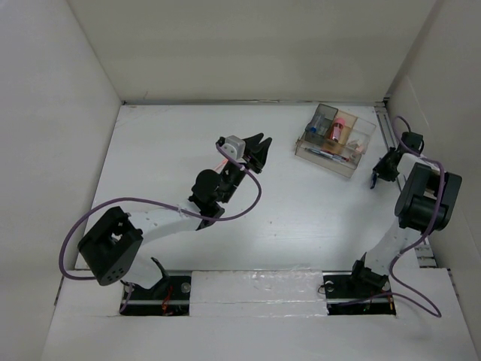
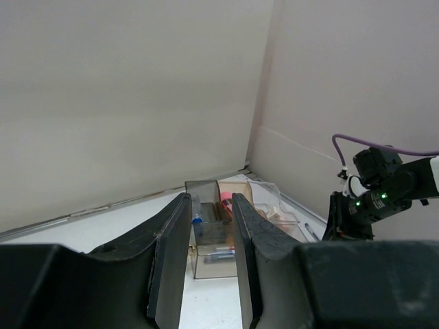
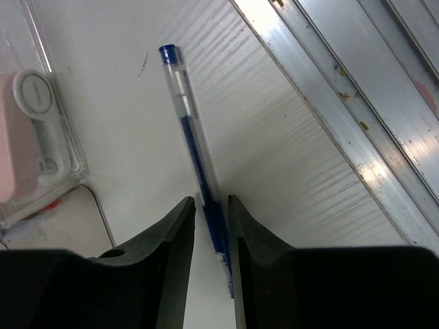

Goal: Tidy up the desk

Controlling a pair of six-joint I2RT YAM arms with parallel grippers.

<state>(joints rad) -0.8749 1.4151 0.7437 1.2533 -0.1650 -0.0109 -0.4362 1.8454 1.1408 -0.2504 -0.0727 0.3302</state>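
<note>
right pincer (image 3: 211,202) is closing around a blue pen (image 3: 185,116) that lies on the white worktop (image 3: 274,157), between the clear box (image 1: 336,131) and the metal rail (image 3: 357,116). left pincer (image 2: 209,202) hangs slightly spread and empty over the worktop's middle. several items sit in the box; this pen looks like the last loose thing to stow.

The desk (image 1: 301,226) lies flat, matte white, wide and rectangular
</note>
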